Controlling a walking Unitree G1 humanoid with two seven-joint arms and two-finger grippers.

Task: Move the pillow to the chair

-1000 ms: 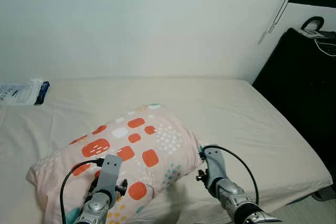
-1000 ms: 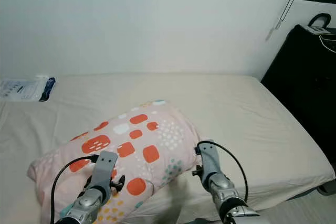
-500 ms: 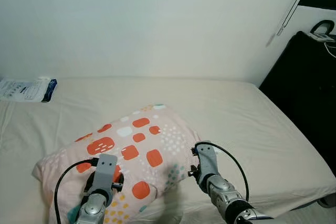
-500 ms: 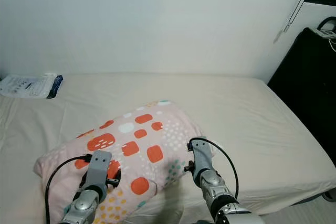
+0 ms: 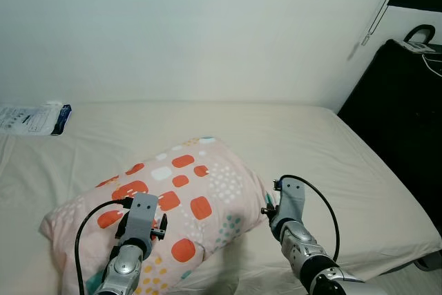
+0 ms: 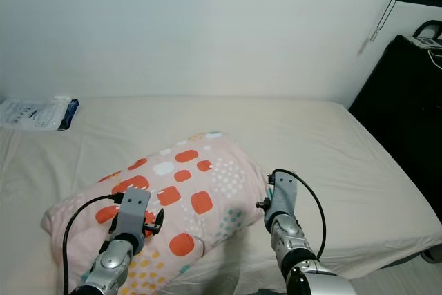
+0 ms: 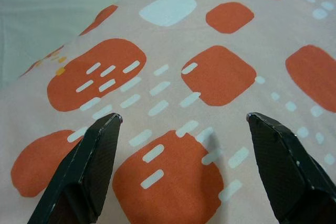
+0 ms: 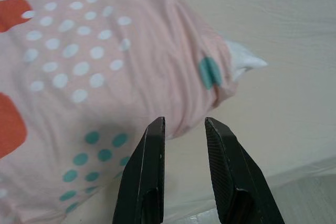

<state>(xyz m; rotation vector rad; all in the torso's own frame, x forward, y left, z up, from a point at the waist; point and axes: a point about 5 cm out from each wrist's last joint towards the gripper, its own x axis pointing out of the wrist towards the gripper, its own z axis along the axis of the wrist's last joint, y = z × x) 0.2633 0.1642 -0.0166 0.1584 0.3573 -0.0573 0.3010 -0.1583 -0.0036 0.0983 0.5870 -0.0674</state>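
Pillow [image 5: 173, 205]: pink cover with orange squares, white and teal dots. It lies on the bed [image 5: 331, 150], toward the near edge, long axis running diagonally from the near-left corner up toward the far right.

Left gripper [image 7: 186, 129]: poised over the near-left part of the pillow, on the orange-square area. Jaws wide apart, tips well above the fabric, not touching it. Nothing held.

Right gripper [image 8: 184, 124]: beside the pillow's right edge, close to its pointed corner, aimed at the seam where pillow meets sheet. Jaws only narrowly apart, nothing between them. Apparently short of the fabric.

Key relation: the pillow lies between the two grippers, each near one end of its long axis. The left gripper is over the body of the pillow; the right is off its side. Judgement: a two-arm pinch or squeeze looks to be the step in hand. The left is nearer to a grasp, and the right needs to open further and move in toward the pillow.

Beyond the pillow: a white packet [image 5: 31, 119] at the far-left of the bed, well apart. A black object [image 5: 400, 122] stands past the bed's right side.
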